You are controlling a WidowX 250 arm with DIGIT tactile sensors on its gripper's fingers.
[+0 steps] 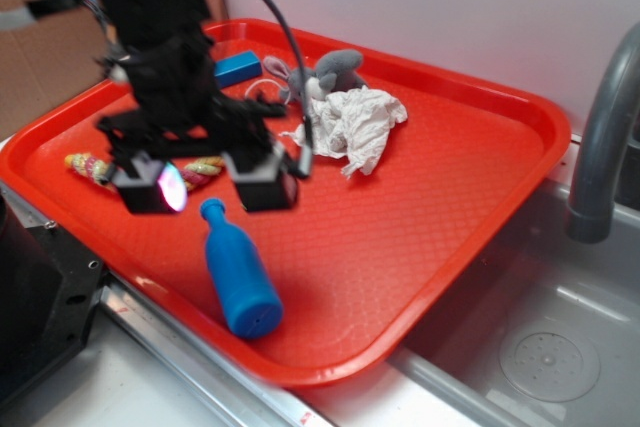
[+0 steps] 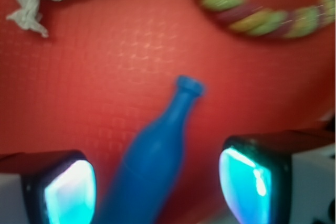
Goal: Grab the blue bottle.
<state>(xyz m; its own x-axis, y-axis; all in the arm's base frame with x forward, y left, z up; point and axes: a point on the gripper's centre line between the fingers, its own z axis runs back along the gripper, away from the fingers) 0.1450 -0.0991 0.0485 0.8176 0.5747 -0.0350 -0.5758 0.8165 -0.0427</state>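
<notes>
The gripper (image 1: 207,185) hangs wide open and empty above the red tray (image 1: 480,137), its two pads spread well apart with nothing between them but air. In the wrist view the blue bottle (image 2: 152,166) lies directly below that gap, its body passing between the two fingers (image 2: 68,190) without touching either. The step in hand looks like the descent to grasp: it would be best to come straight down, keep the jaws square across the wide cylindrical body and not the thin neck, and close only once the pads sit low beside it, since a smooth round body may roll or squirt out of a high pinch. The bottle lies on its side near the tray's front edge, its long axis running from the cap (image 1: 211,209), which points toward the tray's middle, to the flat dotted base (image 1: 256,321), which faces the front rim. Farther off lie a twisted coloured rope (image 1: 200,169), crumpled white paper (image 1: 355,122), a grey plush toy (image 1: 335,69) and a small blue block (image 1: 238,68).
</notes>
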